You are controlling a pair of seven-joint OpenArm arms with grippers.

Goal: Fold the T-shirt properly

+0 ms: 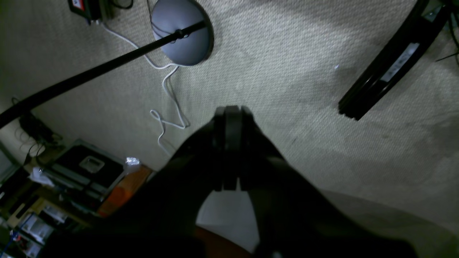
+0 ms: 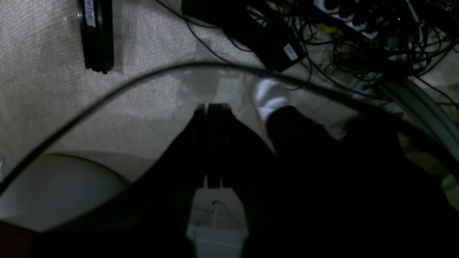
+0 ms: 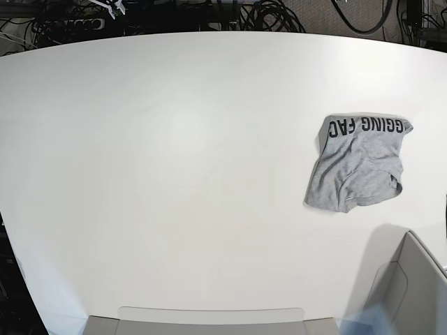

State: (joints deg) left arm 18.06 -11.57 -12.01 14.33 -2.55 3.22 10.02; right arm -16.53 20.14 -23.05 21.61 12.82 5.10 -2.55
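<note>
The heather-grey T-shirt (image 3: 356, 164) lies in a small folded bundle on the right side of the white table (image 3: 174, 153), with black block lettering along its far edge. Neither gripper shows in the base view. In the left wrist view my left gripper (image 1: 231, 109) is shut and empty, hanging over beige carpet off the table. In the right wrist view my right gripper (image 2: 211, 106) is shut and empty, also over carpet. The T-shirt shows in neither wrist view.
The left wrist view shows a round lamp base (image 1: 181, 32), a white cable (image 1: 168, 89) and a black bar (image 1: 389, 64) on the floor. The right wrist view shows a white-socked foot (image 2: 269, 95) and tangled cables (image 2: 358, 32). Grey machine parts (image 3: 405, 286) stand at the table's near edge.
</note>
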